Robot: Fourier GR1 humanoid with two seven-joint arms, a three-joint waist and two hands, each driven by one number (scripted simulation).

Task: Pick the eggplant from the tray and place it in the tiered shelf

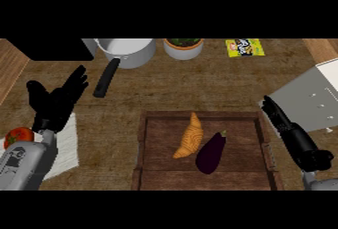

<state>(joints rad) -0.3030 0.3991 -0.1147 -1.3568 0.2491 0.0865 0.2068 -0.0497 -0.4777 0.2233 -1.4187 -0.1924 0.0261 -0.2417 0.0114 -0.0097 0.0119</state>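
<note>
Here we see our right hand (290, 129) spread, fingers straight, just outside the right rim of the wooden tray (153, 117), with bare desk (198, 85) ahead of it. Left of that hand, inside the tray, lies the eggplant (210, 153), dark purple and glossy, slanted, stem end away from us, just beside an orange croissant (188, 137). Our left hand (56, 100) rests open at the far left. A white shelf (310, 98) beyond the right hand is cut off by the edge.
</note>
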